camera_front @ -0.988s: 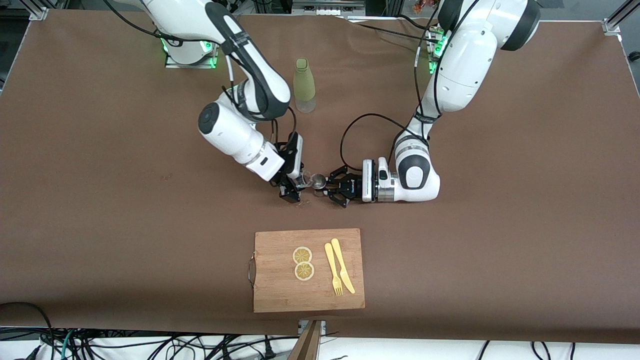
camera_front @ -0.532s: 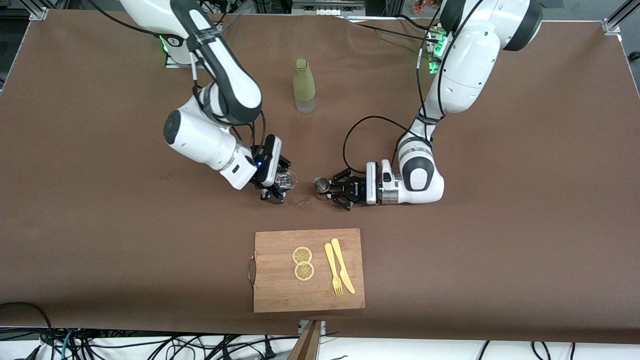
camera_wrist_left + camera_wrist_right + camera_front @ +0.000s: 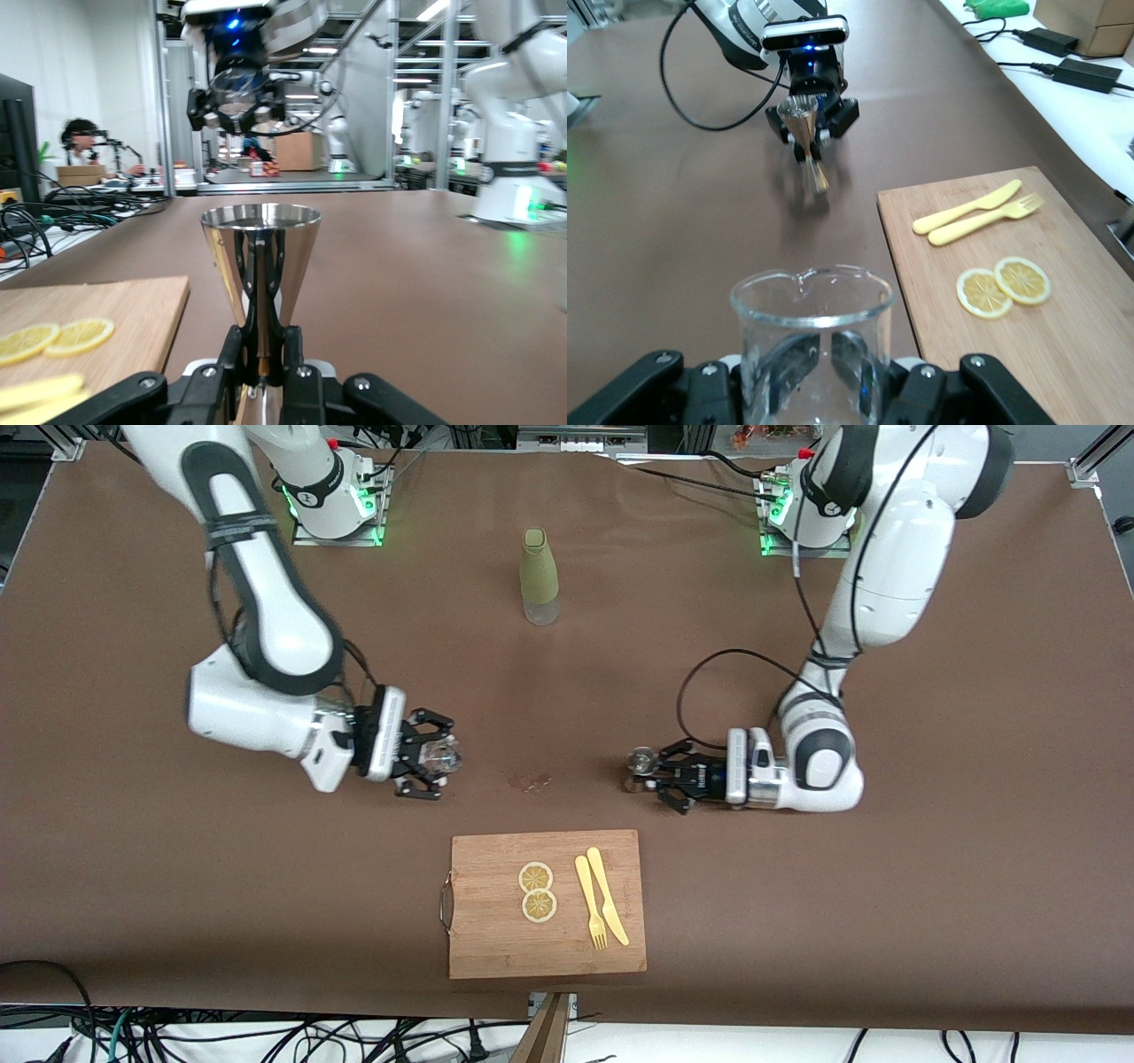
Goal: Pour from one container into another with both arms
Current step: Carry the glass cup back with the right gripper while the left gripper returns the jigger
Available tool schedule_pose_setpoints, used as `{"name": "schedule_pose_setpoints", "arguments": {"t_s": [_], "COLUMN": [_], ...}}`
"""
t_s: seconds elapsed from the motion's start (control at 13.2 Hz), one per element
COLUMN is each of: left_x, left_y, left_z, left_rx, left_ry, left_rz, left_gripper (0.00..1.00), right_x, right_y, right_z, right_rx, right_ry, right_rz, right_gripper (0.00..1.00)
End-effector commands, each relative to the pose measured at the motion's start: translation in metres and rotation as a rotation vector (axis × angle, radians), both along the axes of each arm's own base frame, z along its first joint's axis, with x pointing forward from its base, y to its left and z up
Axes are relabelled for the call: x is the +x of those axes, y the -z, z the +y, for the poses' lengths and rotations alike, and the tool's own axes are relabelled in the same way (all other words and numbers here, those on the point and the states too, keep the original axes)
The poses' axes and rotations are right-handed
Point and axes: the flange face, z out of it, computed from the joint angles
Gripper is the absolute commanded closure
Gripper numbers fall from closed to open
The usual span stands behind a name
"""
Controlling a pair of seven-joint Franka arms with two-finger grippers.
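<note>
- Over the middle of the brown tabletop, both arms hold their vessels well apart, with a small wet stain on the cloth between them.
- Right gripper has its fingers clenched on a clear glass beaker – upright in its wrist view, spout lip turned toward the other arm, and seemingly empty.
- Left gripper has its fingers clenched on the waist of a steel jigger, whose long axis stands upright with the open cup on top; whether liquid sits inside cannot be told.
- Any pour turns on the gap: the jigger lies well below the beaker, toward the left arm's end of the tabletop, and each arm is equally removed from the stain. Judging by this, the vessels look to be parting rather than meeting.
- A green bottle stands farther from the front camera, between the two bases.
- A wooden cutting board lies nearer that camera, carrying two lemon slices and a yellow fork beside a yellow knife.
</note>
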Motion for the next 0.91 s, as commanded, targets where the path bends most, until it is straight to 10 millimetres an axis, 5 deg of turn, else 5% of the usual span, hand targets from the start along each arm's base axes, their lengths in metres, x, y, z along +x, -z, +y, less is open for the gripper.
{"name": "schedule_pose_setpoints", "arguments": {"t_s": [0.0, 0.3, 0.68, 0.84], "left_x": [-0.002, -0.021, -0.060, -0.074], "left_y": [-0.018, -0.022, -0.019, -0.013], "left_z": [0.082, 0.212, 0.333, 0.365], "left_rx": [-0.011, -0.017, 0.026, 0.035], "left_ry": [0.061, 0.059, 0.014, -0.005], "left_rz": [-0.021, -0.012, -0.043, -0.079], "left_gripper": [1.00, 1.00, 1.00, 1.00], "right_x": [0.004, 0.004, -0.019, -0.028], "right_y": [0.015, 0.084, 0.171, 0.200], "right_z": [-0.058, -0.162, -0.226, -0.242], "right_rx": [0.070, 0.139, 0.312, 0.319], "right_ry": [0.001, -0.013, -0.007, -0.005], "right_rz": [0.018, 0.015, -0.032, -0.053], "right_gripper": [1.00, 1.00, 1.00, 1.00]}}
